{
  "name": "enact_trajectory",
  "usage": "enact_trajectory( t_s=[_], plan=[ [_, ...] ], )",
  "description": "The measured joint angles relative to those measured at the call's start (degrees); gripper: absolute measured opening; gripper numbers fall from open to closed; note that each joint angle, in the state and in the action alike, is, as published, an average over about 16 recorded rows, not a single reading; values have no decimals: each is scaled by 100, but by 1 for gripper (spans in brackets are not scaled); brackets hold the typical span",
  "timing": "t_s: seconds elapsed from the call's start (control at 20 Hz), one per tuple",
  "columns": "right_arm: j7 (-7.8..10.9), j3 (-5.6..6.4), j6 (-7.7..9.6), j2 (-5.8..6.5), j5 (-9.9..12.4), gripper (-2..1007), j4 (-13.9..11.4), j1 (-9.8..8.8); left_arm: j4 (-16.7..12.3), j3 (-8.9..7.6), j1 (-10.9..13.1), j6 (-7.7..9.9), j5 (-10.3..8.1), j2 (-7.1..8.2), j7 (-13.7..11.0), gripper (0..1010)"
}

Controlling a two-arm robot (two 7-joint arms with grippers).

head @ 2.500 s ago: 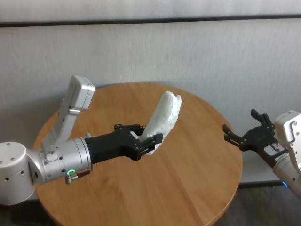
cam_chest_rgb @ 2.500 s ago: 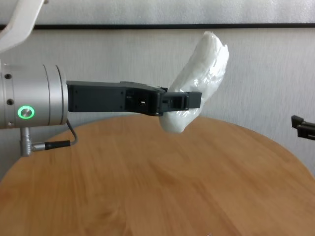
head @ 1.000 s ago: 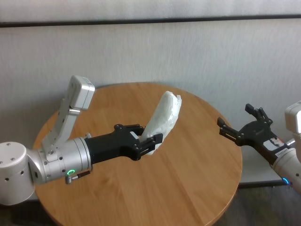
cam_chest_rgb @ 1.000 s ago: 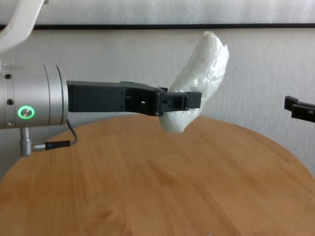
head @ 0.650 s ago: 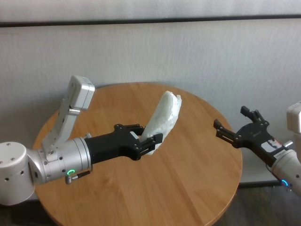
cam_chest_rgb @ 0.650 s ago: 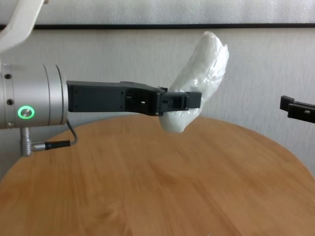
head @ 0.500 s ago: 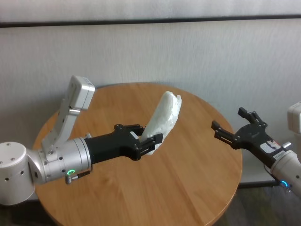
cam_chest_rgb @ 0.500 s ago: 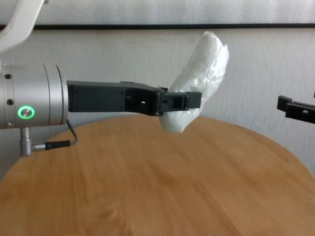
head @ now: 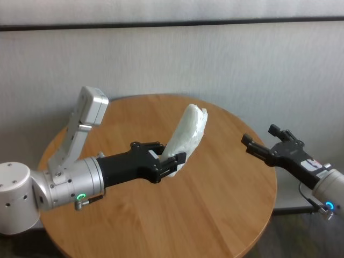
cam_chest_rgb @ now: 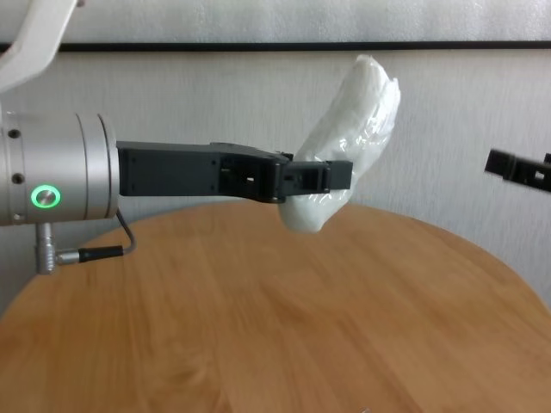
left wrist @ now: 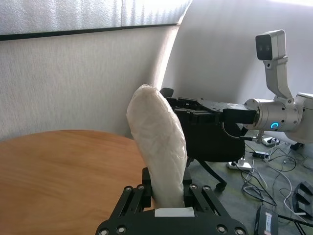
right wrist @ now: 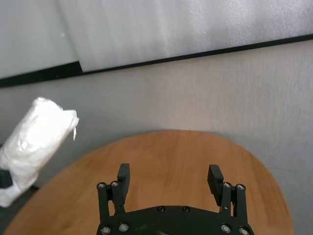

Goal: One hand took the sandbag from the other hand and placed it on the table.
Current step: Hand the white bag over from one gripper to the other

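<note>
My left gripper, on the wrist with the green ring light, is shut on the lower end of the white sandbag. It holds the bag tilted upward above the middle of the round wooden table. The bag also shows in the chest view and the left wrist view. My right gripper, on the blue-lit wrist, is open and empty. It hovers over the table's right edge, pointing at the bag, with a clear gap between them. In the right wrist view its jaws stand wide apart.
A grey wall rises behind the table. A black office chair and floor cables lie beyond the table's right side. My left arm's white upper link stands over the table's left part.
My right gripper has moved left from beside the table to over its right edge, closer to the sandbag, staying open. My left gripper and the sandbag have not moved.
</note>
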Motion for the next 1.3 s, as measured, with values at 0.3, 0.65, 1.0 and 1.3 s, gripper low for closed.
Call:
enact_trajectory(
  t_s=[0.3, 0.65, 1.0, 1.3],
  plan=[
    [274, 136, 280, -59, 645, 1001, -4, 3, 0, 0, 0, 0, 0, 0, 0, 360],
    [384, 125, 411, -34, 1042, 1001, -33, 12, 0, 0, 0, 0, 0, 0, 0, 360],
    [420, 36, 452, 17, 1236, 1001, -83, 18, 0, 0, 0, 0, 0, 0, 0, 361],
    [403, 8, 608, 6, 1569, 1001, -139, 23, 0, 0, 0, 0, 0, 0, 0, 360]
  ],
)
